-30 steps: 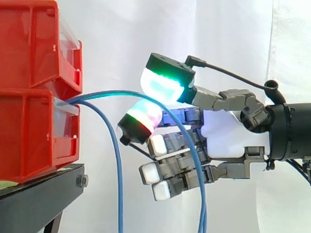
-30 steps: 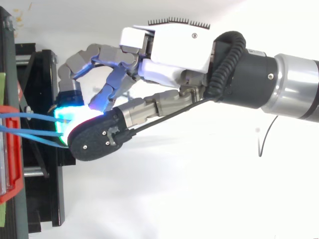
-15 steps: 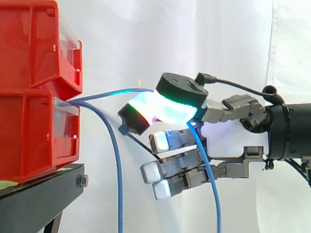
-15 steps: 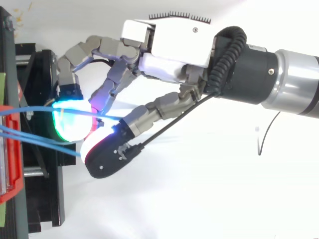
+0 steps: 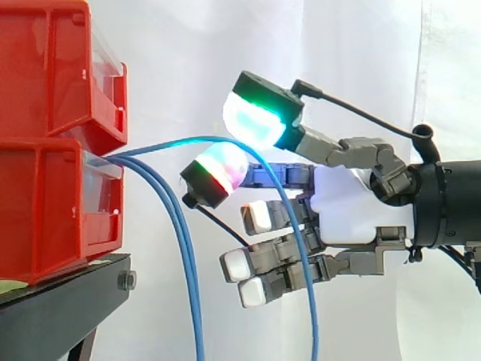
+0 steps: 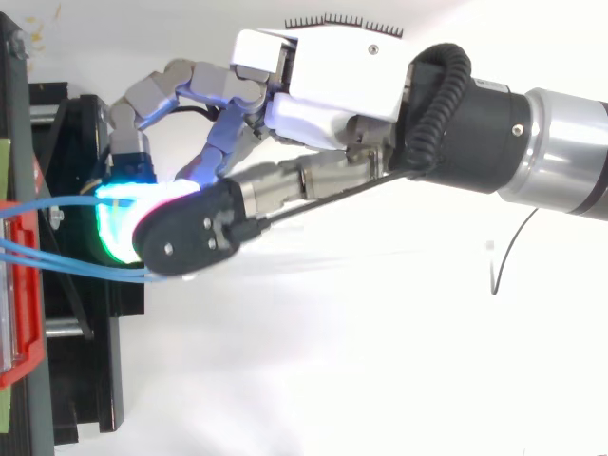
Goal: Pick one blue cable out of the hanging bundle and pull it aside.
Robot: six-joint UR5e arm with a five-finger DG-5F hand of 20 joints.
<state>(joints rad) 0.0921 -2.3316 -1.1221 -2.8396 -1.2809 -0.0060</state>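
Three cables (image 5: 186, 256) to choose among, all out of the bin (image 5: 52, 203) at 9 o'clock. Of these, two straight down toward 6; the outer cable (image 5: 304, 271) in an arc toward 3, then down across the hand (image 5: 353, 214). Hand closed, clamping the outer cable between the pads (image 5: 255, 120), one at 12 and one at 6 of that arc. Probably light, limp and slick, so apt to slip through a weak pinch. Best held on the crest between the pads, squeezed firmly, then drawn toward 3 without jerking.
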